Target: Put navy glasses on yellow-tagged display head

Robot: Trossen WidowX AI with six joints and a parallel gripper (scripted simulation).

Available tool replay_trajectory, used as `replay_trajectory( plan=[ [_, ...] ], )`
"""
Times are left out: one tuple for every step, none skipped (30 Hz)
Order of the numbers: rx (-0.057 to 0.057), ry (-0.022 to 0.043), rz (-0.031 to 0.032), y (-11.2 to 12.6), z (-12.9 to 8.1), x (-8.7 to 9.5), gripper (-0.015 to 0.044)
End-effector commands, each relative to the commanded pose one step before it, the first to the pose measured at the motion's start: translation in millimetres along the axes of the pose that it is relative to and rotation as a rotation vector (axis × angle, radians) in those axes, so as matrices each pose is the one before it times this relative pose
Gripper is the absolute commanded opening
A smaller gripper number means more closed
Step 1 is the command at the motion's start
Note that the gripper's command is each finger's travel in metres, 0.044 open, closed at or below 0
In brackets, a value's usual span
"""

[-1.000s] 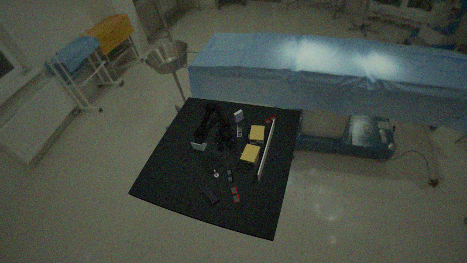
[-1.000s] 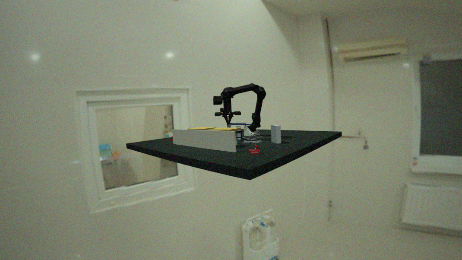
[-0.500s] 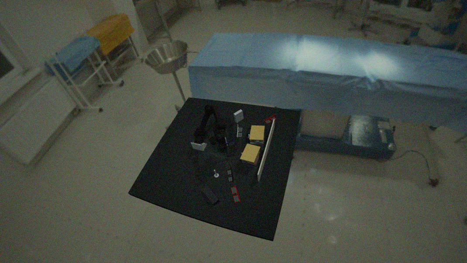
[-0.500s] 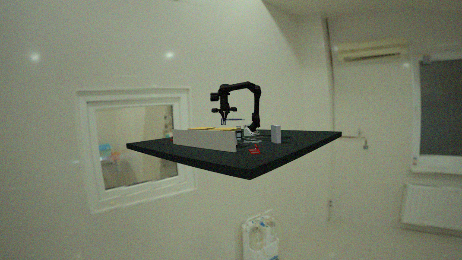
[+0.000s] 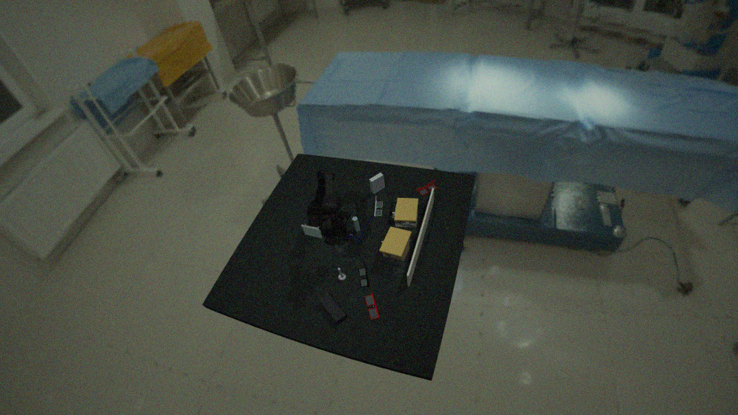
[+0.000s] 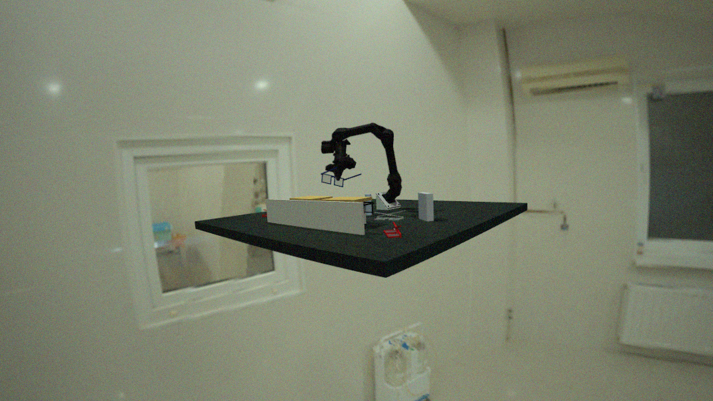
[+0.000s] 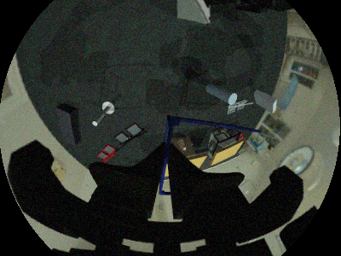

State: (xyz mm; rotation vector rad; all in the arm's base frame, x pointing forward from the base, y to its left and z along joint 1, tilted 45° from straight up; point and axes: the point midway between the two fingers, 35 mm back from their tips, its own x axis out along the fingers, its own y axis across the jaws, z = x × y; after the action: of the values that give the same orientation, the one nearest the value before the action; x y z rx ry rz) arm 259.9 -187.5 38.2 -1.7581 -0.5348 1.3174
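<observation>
Navy glasses [image 6: 338, 178] clamped in gripper [image 6: 340, 172], aloft.

1. Table top [image 6: 448, 219]: matt dark slab, smooth, no sheen.
2. Navy glasses [image 6: 332, 178]: thin wire-like frame, clear lenses.
3. Arm [image 6: 388, 149]: black, matt plastic look.
4. White panel [image 6: 316, 216]: flat, matt, smooth.
5. Drape [image 5: 516, 103]: blue cloth, creased.
6. Basin [image 5: 262, 94]: shiny metal.

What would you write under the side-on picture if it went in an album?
A black robot arm holds navy glasses in its tool, high above a dark table and two yellow-topped boxes.
</observation>
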Motion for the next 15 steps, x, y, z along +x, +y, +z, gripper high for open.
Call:
replay_trajectory(
  plan=[
    [0.1666,0.05622,-0.03015,15.85,0.67,-11.33,0.0000],
    [0.0493,0.01525,-0.00940,4.73,-0.24,-3.41,0.0000],
    [0.0492,0.01502,-0.00998,4.71,-0.42,-3.45,0.0000],
    [0.0491,0.01477,-0.01054,4.68,-0.59,-3.50,0.0000],
    [0.0490,0.01450,-0.01111,4.65,-0.77,-3.54,0.0000],
    [0.0489,0.01420,-0.01166,4.61,-0.94,-3.58,0.0000],
    [0.0488,0.01388,-0.01221,4.56,-1.12,-3.62,0.0000],
    [0.0487,0.01354,-0.01276,4.51,-1.29,-3.66,0.0000],
    [0.0486,0.01317,-0.01329,4.45,-1.45,-3.70,0.0000],
    [0.0485,0.01278,-0.01381,4.38,-1.62,-3.74,0.0000],
    [0.0484,0.01237,-0.01432,4.31,-1.78,-3.78,0.0000],
    [0.0484,0.01194,-0.01482,4.22,-1.94,-3.82,0.0000],
    [0.0483,0.01148,-0.01531,4.14,-2.09,-3.86,0.0000],
    [0.0482,0.01101,-0.01578,4.04,-2.24,-3.90,0.0000],
    [0.0481,0.01051,-0.01624,3.94,-2.39,-3.94,0.0000]
  ],
)
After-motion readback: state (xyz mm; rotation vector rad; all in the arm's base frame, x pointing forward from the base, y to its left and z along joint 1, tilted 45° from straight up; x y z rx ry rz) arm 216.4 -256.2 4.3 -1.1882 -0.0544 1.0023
